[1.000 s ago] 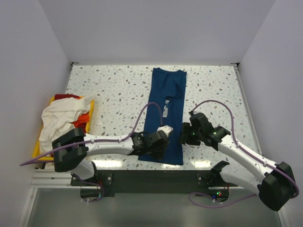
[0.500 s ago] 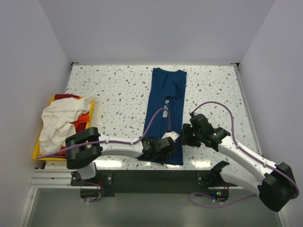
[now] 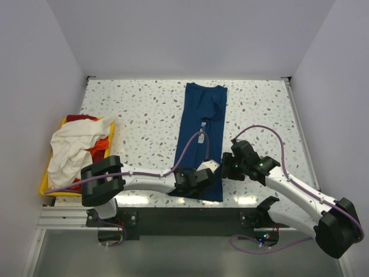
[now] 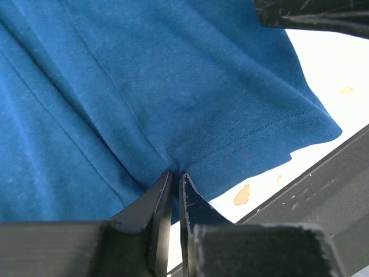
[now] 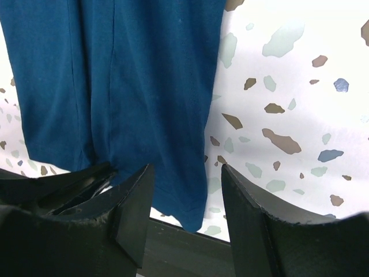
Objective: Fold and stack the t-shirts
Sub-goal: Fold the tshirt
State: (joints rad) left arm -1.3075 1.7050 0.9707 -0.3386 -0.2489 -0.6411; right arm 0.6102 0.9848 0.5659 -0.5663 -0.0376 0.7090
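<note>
The navy blue t-shirt lies folded into a long strip down the middle of the table, its hem at the near edge. My left gripper is shut on the hem, and the cloth puckers between the fingertips. My right gripper hovers open over the shirt's near right corner, one finger above the cloth and the other above bare table. More t-shirts sit in a heap at the left: a cream-white one on top, red and orange beneath.
The heap rests in a yellow bin at the table's left edge. The speckled table ends in a dark rail just beyond the shirt's hem. White walls close in the back and both sides.
My left gripper came down on the near hem and closed on the cloth. The right gripper stayed open and barely moved.
</note>
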